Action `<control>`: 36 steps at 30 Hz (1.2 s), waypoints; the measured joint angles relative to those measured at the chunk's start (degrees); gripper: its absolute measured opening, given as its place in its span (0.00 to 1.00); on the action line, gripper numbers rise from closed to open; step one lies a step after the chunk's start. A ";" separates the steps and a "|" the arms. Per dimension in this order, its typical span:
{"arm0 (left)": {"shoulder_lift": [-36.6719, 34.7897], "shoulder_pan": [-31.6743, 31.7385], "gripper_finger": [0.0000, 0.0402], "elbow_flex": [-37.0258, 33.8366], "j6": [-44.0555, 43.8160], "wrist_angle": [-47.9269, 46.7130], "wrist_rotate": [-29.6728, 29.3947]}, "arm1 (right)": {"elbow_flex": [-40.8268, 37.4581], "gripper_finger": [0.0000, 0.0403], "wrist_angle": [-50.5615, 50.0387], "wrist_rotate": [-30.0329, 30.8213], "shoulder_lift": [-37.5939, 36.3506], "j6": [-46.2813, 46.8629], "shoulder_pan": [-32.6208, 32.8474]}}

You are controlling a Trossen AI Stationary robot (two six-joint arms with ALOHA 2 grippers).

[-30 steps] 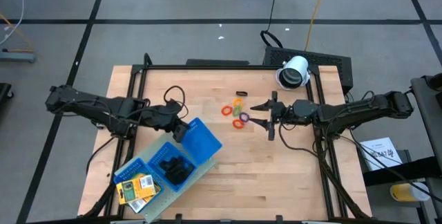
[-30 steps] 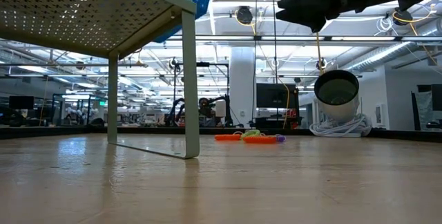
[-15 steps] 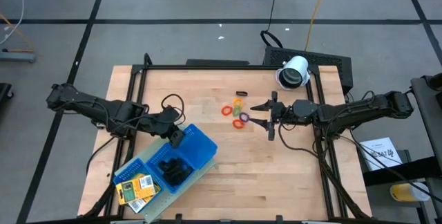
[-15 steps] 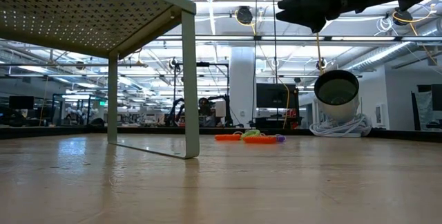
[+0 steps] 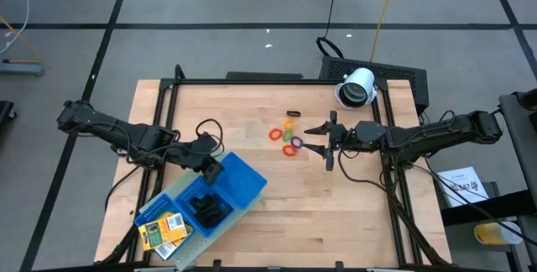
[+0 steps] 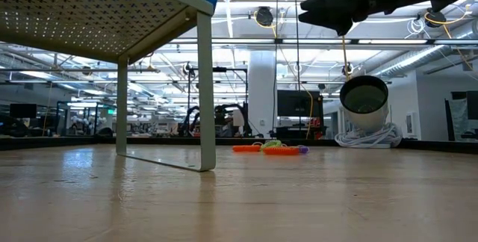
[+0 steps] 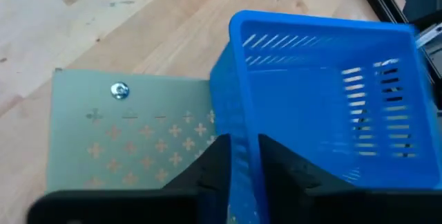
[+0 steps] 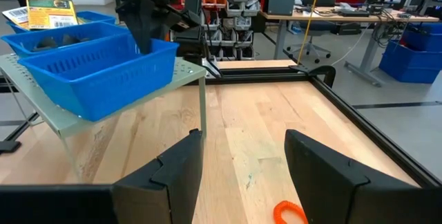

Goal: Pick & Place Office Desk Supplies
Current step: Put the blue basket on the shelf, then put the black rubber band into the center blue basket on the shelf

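Three blue trays sit on a grey-green perforated stand (image 7: 131, 134). Two yellow printed packs (image 5: 164, 226) fill the end tray and black clip-like pieces (image 5: 208, 209) the middle one. My left gripper (image 5: 210, 171) is opening around the empty tray's wall. Coloured rings (image 5: 287, 135) lie on the wood near the table's middle, with a small black piece (image 5: 293, 114) beyond them. My right gripper (image 5: 309, 138) hovers open just right of the rings, above the table (image 6: 328, 10). My left gripper is letting go of the empty blue tray's side wall (image 7: 242, 134), one finger (image 7: 210, 169) outside the tray and the other inside. The fingers come from above, slanting from the table's left. The tray rests on the stand.
A white cylindrical device (image 5: 357, 87) lies at the far right corner with a cable behind it. The stand's legs (image 6: 205, 92) stand on the wood. A black frame borders the table (image 5: 252, 82). Bare wood lies near and right of the rings.
My left gripper has moved a little toward the table's near edge and left, and the empty tray has shifted with it on the stand. My right arm has kept still.
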 joint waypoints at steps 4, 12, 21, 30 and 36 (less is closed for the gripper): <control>0.00 0.08 0.29 0.00 0.00 0.01 -0.34 | 0.00 0.49 -0.43 0.00 0.00 0.00 0.00; -0.18 0.12 0.48 -0.01 1.52 2.22 -0.51 | 0.00 0.49 -0.65 0.00 0.00 0.00 0.00; -3.50 0.17 0.55 -0.07 9.76 13.69 -1.50 | -0.01 0.49 -1.07 1.71 1.34 0.04 -0.33; -6.55 0.30 0.55 -0.04 14.43 13.01 -6.57 | -0.45 0.49 -1.11 2.88 10.99 0.59 -6.43; -7.51 0.63 0.53 -0.02 15.71 12.71 -15.31 | -0.46 0.49 -0.40 -3.61 18.60 -2.25 -18.75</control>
